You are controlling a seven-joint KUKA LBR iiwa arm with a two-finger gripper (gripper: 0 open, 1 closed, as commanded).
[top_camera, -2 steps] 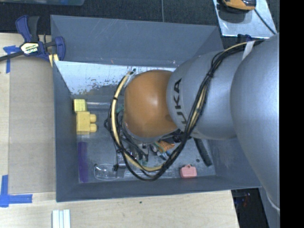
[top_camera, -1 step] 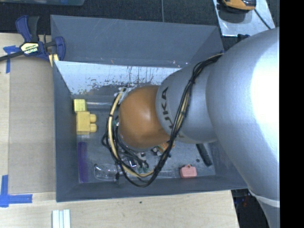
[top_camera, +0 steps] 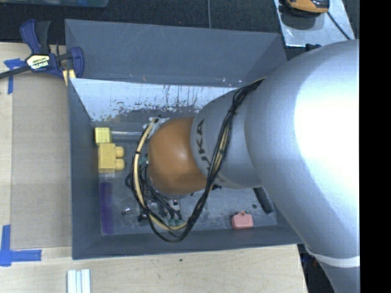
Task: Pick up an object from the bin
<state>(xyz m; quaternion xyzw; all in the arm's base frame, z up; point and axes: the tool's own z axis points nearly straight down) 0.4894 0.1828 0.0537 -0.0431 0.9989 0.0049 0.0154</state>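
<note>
Claw [top_camera: 164, 214], open/closed can't tell, is hovering over middle of bin [top_camera: 82, 176]; nearest yellow block [top_camera: 109, 154] by left wall is looking light, rigid plastic, prob best gripped across flat sides.

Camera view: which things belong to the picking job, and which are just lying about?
Job: grey bin; arm reaching into its middle; loose things it could pick: yellow block, purple stick, pink block.
Lying about: orange-and-black device outside the bin, past its far right corner.
</note>
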